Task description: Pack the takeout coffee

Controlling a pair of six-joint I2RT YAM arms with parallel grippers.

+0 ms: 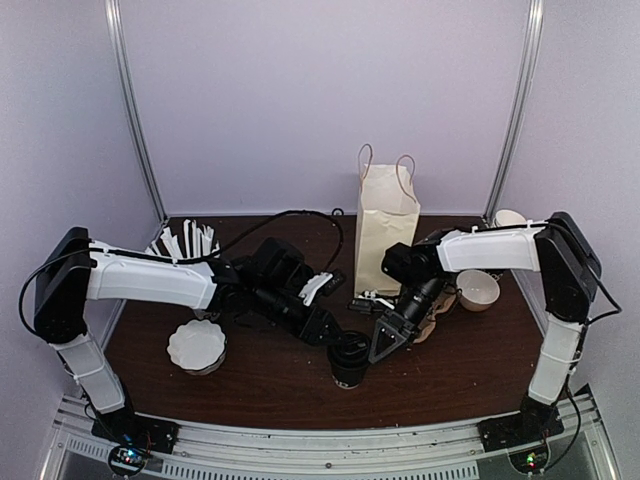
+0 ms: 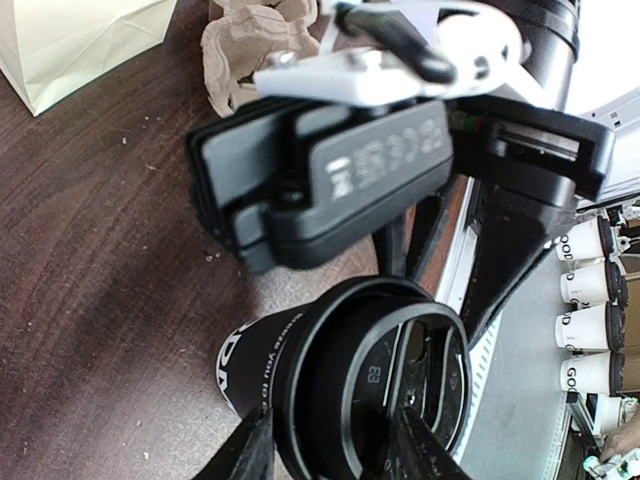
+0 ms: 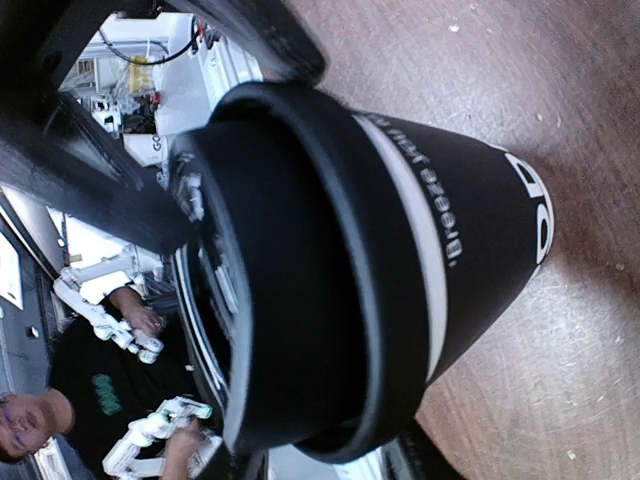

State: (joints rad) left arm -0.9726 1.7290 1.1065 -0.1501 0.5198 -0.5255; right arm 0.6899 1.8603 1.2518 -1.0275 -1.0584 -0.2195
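Cup (image 3: 400,230) fills both wrist views, upright in front of the bag (image 1: 386,225) and a little apart from it, lid (image 2: 390,380) on. Left gripper (image 1: 337,342) and right gripper (image 1: 376,346) straddle it from opposite sides, jaws part-spread; whether either presses, I cannot tell. One firm hold below the lid should do. The other should release before the lift over the bag's mouth, cup kept level.

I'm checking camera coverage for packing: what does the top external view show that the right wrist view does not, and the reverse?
Only the top external view shows the upright paper bag and the stack of white bowls. Only the right wrist view shows the white lettering on the takeout coffee large enough to read. Both show that cup, black lid on.
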